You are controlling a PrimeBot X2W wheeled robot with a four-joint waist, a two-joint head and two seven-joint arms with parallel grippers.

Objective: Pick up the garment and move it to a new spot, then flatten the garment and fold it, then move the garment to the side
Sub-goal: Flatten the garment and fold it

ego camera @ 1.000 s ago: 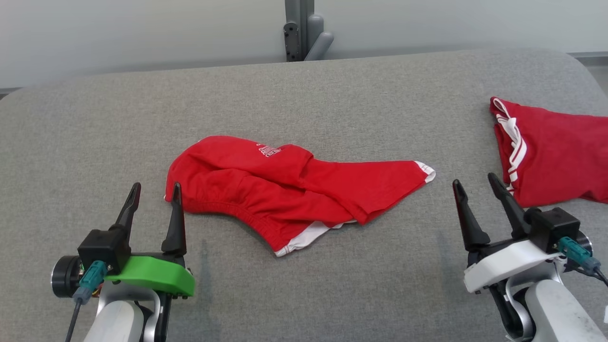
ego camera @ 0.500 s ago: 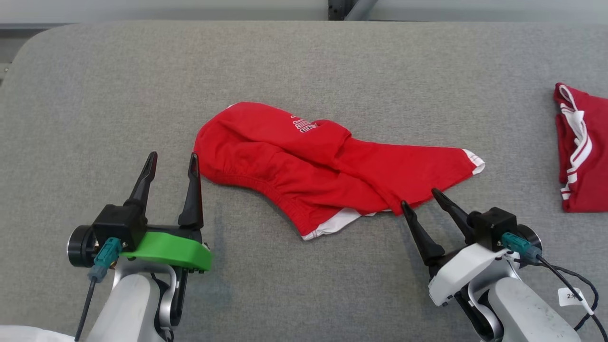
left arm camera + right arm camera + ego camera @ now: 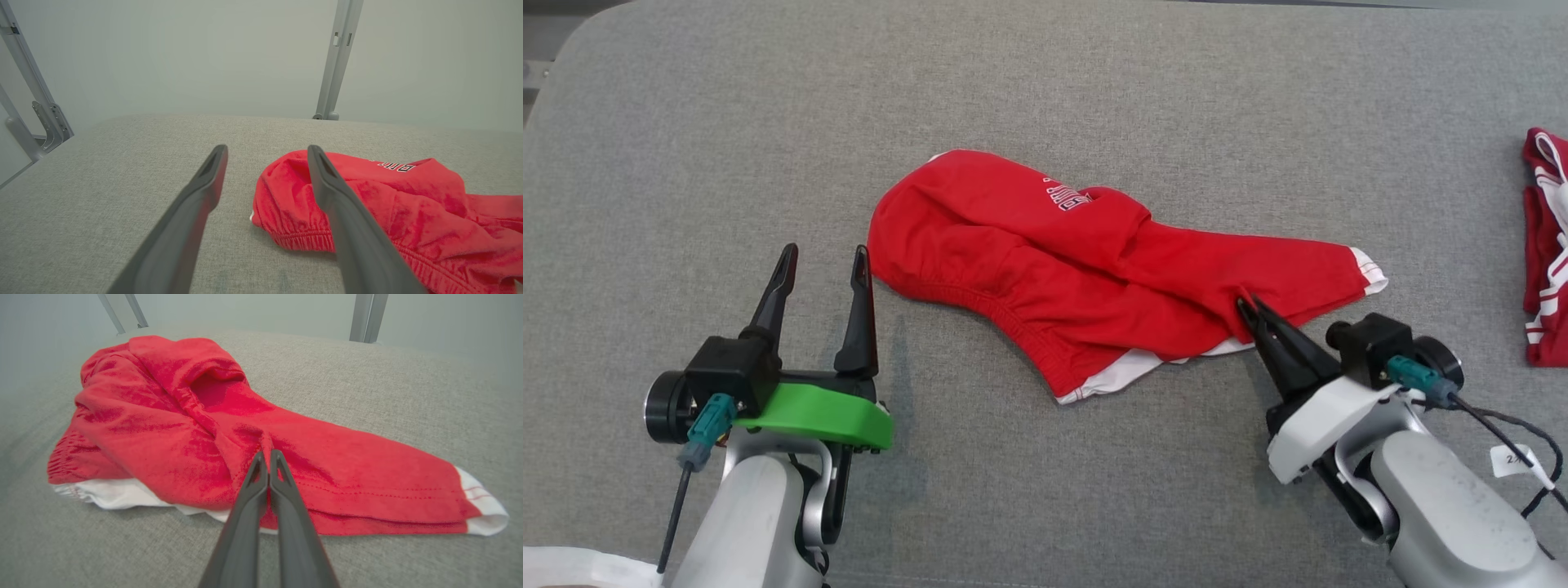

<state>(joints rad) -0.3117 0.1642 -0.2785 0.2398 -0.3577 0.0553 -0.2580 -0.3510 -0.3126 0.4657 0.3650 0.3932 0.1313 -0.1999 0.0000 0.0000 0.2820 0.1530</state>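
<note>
A crumpled red garment [image 3: 1078,278] with white trim and white lettering lies on the grey padded table [image 3: 1094,90]. My right gripper [image 3: 1246,305] is shut, pinching a fold of the red garment [image 3: 184,416] near its right end; in the right wrist view the gripper tips [image 3: 267,455] meet on a raised ridge of cloth. My left gripper [image 3: 823,260] stands open just left of the garment's elastic waistband edge. In the left wrist view the gripper [image 3: 265,153] has its right finger in front of the garment [image 3: 388,196], with nothing between the fingers.
A second red garment with white stripes [image 3: 1547,245] lies at the table's right edge. Grey metal posts [image 3: 337,61] stand behind the table against a pale wall. A cable and tag [image 3: 1511,457] hang from the right wrist.
The right gripper advanced onto the garment's right part and closed on a fold. The head camera tilted down and shifted, so the scene moved in view. The left gripper stayed open beside the garment.
</note>
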